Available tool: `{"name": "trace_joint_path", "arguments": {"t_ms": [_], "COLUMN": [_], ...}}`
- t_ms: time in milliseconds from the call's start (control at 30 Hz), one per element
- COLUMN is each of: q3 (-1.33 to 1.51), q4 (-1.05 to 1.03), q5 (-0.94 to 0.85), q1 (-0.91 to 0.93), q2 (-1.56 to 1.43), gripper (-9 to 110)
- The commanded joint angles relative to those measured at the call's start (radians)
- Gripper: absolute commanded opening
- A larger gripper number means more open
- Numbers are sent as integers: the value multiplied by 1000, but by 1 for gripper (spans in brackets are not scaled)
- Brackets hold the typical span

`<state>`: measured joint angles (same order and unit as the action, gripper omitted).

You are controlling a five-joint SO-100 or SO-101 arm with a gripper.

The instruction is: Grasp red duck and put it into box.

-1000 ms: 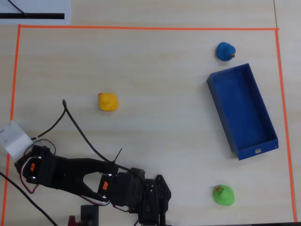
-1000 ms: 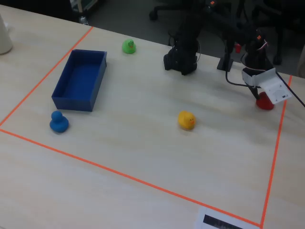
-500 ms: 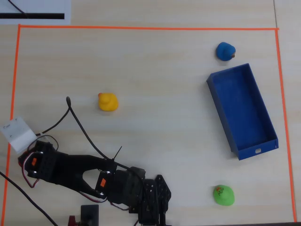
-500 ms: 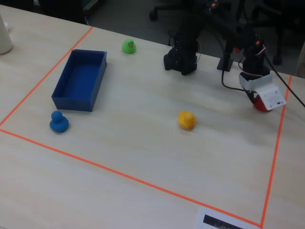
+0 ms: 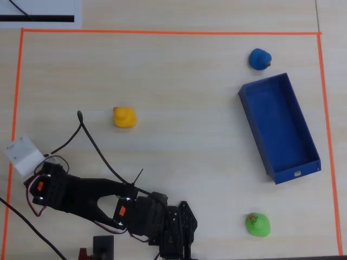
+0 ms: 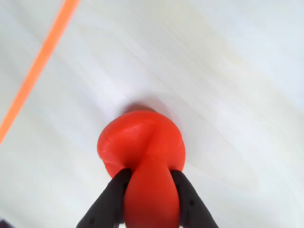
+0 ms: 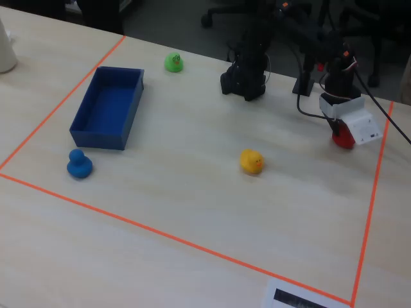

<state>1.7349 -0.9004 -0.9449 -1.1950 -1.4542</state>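
Observation:
The red duck (image 6: pixel 141 147) fills the lower middle of the wrist view, and my gripper (image 6: pixel 150 175) is shut on it with a black finger on each side. It sits at or just above the pale table. In the fixed view the red duck (image 7: pixel 342 137) peeks out under the white wrist housing at the right. In the overhead view the gripper (image 5: pixel 24 157) is at the far left and hides the duck. The dark blue box (image 5: pixel 276 124) lies empty at the right, far from the gripper, and appears at the left in the fixed view (image 7: pixel 109 106).
A yellow duck (image 5: pixel 124 117) stands mid-table, a green duck (image 5: pixel 257 224) below the box and a blue duck (image 5: pixel 260 58) above it. Orange tape (image 5: pixel 162 32) frames the work area and runs close to the gripper (image 6: pixel 42 66). The arm's base (image 5: pixel 168 227) sits at the bottom edge.

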Motion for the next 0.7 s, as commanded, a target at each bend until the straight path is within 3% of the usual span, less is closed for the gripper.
{"name": "trace_joint_path", "arguments": {"t_ms": [0, 300, 667], "q3": [-28, -396, -782], "q4": [-49, -290, -236], "q5": [-32, -276, -552], "q1": [101, 676, 1592], "q2": [-156, -327, -147], "gripper": [0, 0, 0]}}
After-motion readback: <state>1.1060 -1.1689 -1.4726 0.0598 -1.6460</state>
